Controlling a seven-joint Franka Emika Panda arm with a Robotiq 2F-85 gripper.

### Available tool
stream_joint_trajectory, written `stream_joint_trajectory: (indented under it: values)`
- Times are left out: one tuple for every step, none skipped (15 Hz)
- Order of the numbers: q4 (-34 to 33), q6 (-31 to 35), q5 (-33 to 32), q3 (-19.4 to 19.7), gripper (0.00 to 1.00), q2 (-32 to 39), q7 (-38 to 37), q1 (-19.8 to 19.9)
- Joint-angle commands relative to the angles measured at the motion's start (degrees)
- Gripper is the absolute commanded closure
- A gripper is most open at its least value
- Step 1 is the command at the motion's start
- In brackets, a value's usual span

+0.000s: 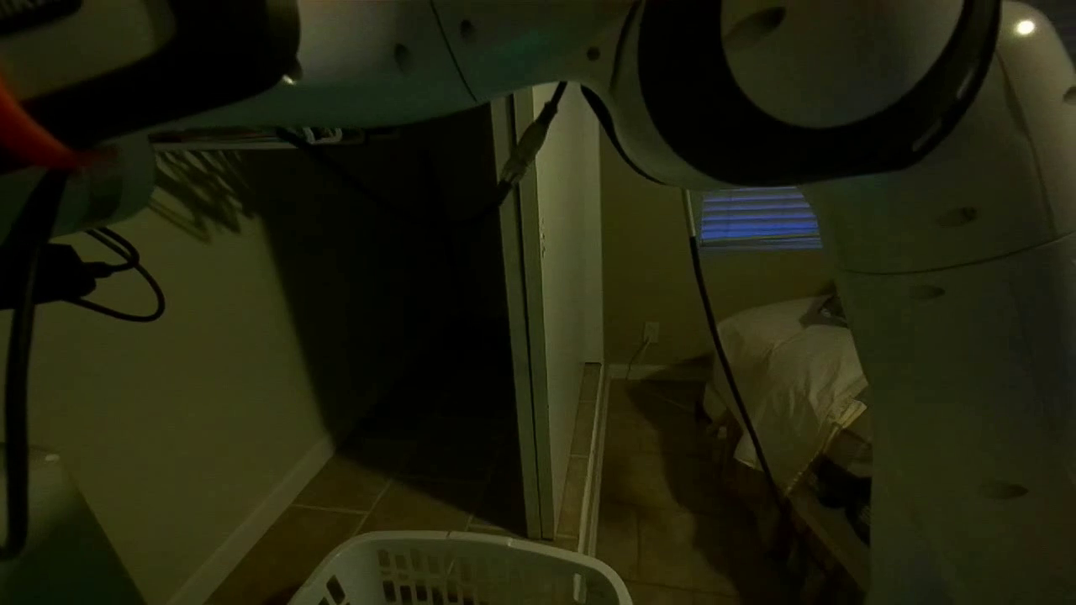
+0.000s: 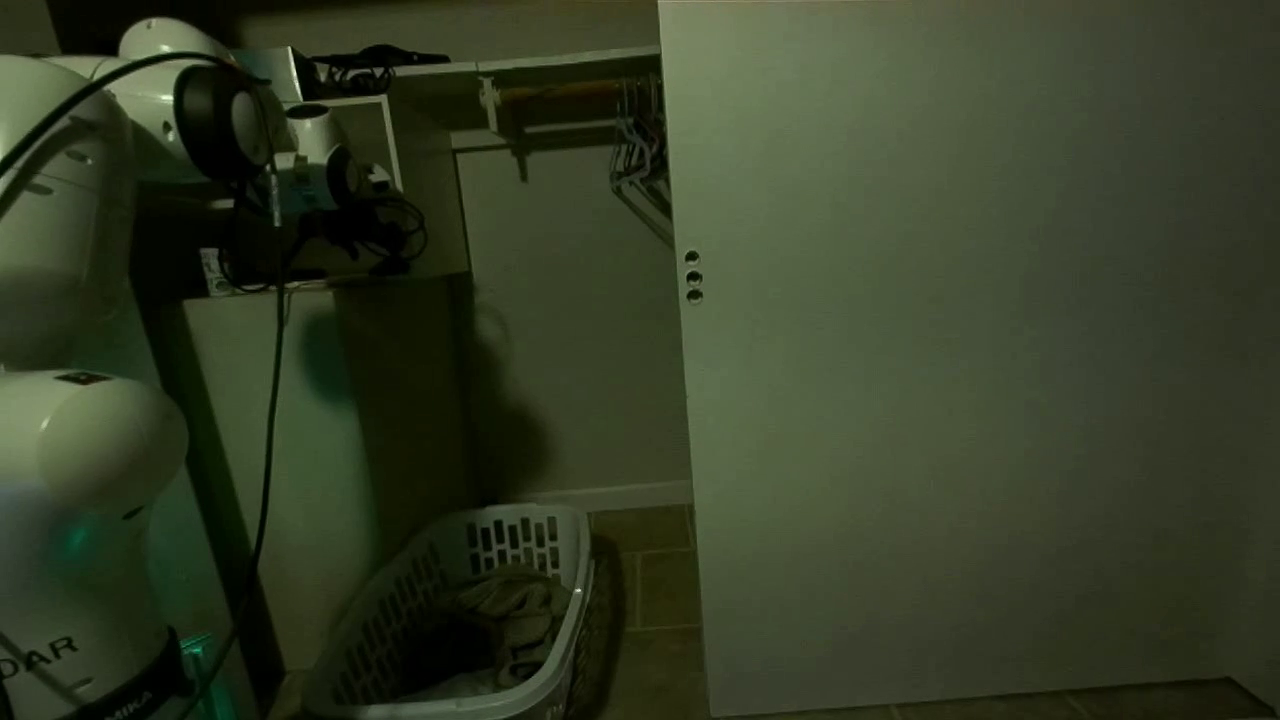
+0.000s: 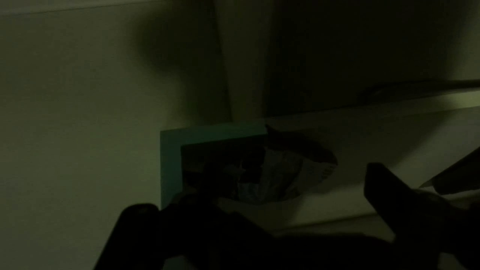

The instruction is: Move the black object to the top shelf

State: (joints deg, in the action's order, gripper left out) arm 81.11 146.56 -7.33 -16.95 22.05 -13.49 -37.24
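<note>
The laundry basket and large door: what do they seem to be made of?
Laundry basket: probably molded plastic, faintly shiny, by its slotted walls and rounded rim. Large door: smooth, matte, likely painted; no grain shows, so the core is unclear.

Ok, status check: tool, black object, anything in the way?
Tool open in the wrist view. Black object seemingly on the top shelf in an exterior view; can't confirm it's the one. Hanging cable might snag.
</note>
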Motion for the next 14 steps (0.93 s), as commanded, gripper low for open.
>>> stream_joint_trajectory:
  values:
    - [-4.3,0.2,-1.3,1.6,0.00,3.2,-1.9,-1.9]
    - [-4.8,0.1,-1.4,1.9,0.00,3.6,-1.9,-2.2]
    - [-5.3,0.1,-1.3,2.2,0.00,4.0,-1.9,-2.4]
    - [-5.7,0.0,-1.4,2.6,0.06,4.3,-2.0,-2.7]
    - [-6.2,-0.1,-1.4,2.9,0.23,4.6,-2.0,-2.9]
    - [-6.5,-0.1,-1.4,3.2,0.30,4.8,-2.0,-3.1]
    - [-6.9,-0.3,-0.5,2.9,0.31,5.1,-1.3,-2.9]
    - [-7.1,-0.3,-0.8,3.3,0.39,5.4,-1.3,-3.1]
    - [-7.3,-0.3,-0.7,3.4,0.46,5.5,-1.3,-3.1]
    - [-6.8,0.0,-1.1,3.2,0.52,5.4,-1.5,-2.8]
    - [-6.9,-0.1,-1.1,3.3,0.61,5.5,-1.4,-2.8]
    - [-6.9,-0.1,-1.1,3.3,0.67,5.6,-1.3,-2.8]
    - [-7.0,-0.1,-1.0,3.3,0.73,5.6,-1.2,-2.7]
    - [-6.8,-0.1,-1.1,3.4,0.81,5.6,-1.2,-2.7]
